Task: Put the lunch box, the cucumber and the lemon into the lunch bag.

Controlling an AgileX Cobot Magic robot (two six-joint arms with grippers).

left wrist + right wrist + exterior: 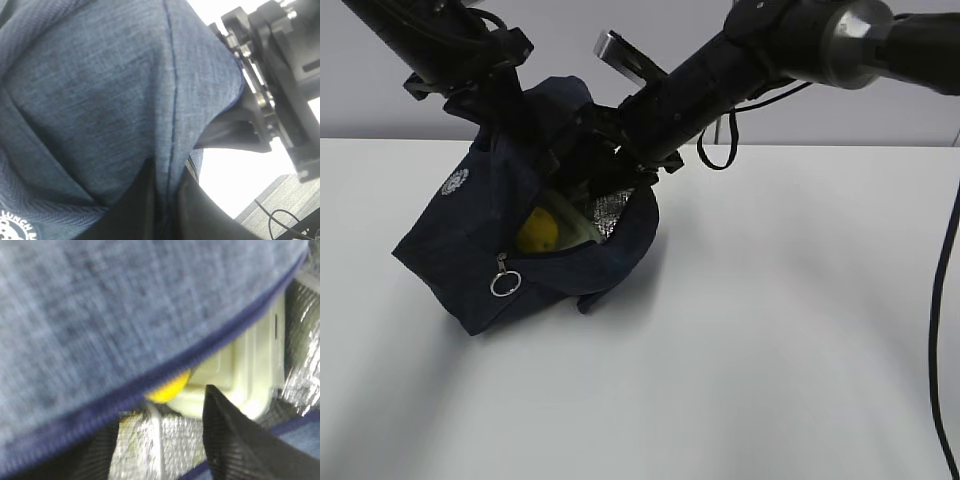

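Navy fabric of the lunch bag fills most of the right wrist view, and below its piped edge we see the right gripper with its jaws apart and nothing between them, poised over the foil lining. Just past them, at centre right of that frame, lies the lunch box, with the lemon peeking out beside it. From outside, both sit inside the bag mouth at centre left of the frame, the lemon against the pale lid. We cannot find the cucumber anywhere; it may be hidden deeper in the bag.

Our left gripper has its jaws pinched shut on a fold of the bag at the bottom of its frame, holding the flap up over the desk.

We judge the right arm is reaching in to grasp. Once it has a grip, we should lift it straight out along its entry line, keeping the flap raised until the jaws clear the rim, so nothing snags.
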